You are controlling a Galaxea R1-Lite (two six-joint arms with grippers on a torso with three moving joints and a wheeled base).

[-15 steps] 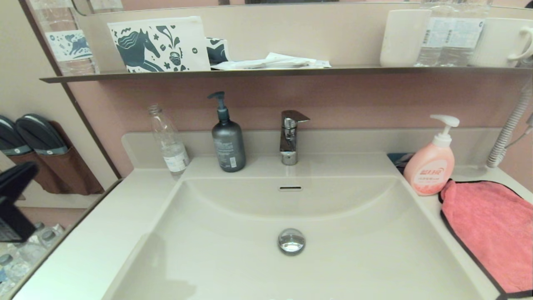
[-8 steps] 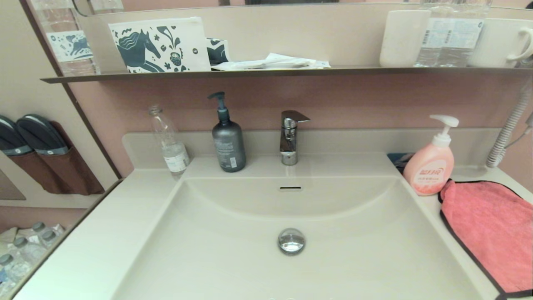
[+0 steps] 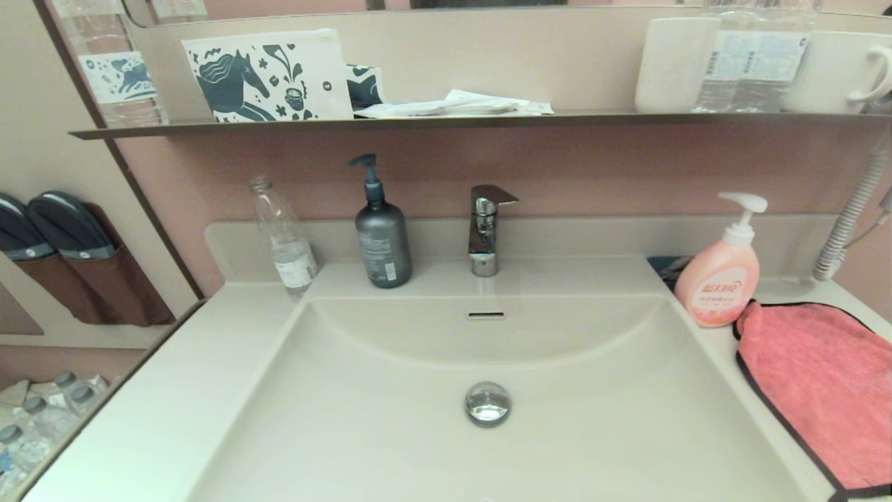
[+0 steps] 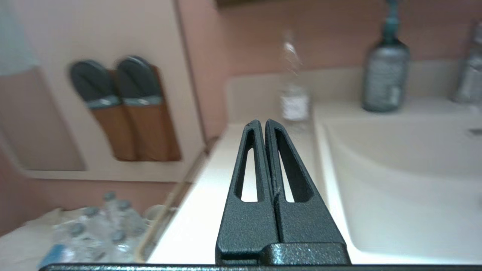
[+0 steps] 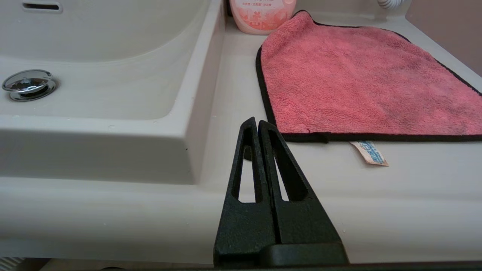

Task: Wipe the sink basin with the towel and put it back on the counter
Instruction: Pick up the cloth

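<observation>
- The desk [image 3: 174,390] spreads wide under my head camera, and the sink basin [image 3: 390,432] is sunk into its middle, with the drain plug [image 3: 488,403] near its centre and the overflow slot [image 3: 486,315] in the curved back wall.
- The wall shelf [image 3: 418,123] shows only from the head; it carries a horse-print pouch [image 3: 268,75] and white cups [image 3: 676,63].
- The towel [image 3: 819,390] lies flat on the desk to the right of the basin, its back corner just beside the pink soap bottle [image 3: 719,279]. My right wrist camera adds what the head misses: the towel's front black edge and a small label [image 5: 369,153] sticking out from it.
- The grey pump bottle [image 3: 382,240], the clear bottle [image 3: 282,237] and the tap [image 3: 484,230] stand along the back of the desk.
- My right gripper [image 5: 257,126] is out of the head view; its own camera shows its fingers pressed together, empty, over the desk's front edge, near the towel's front corner.
- My left gripper [image 4: 262,126] is likewise seen only from its wrist, fingers together and empty, over the desk left of the basin.
</observation>
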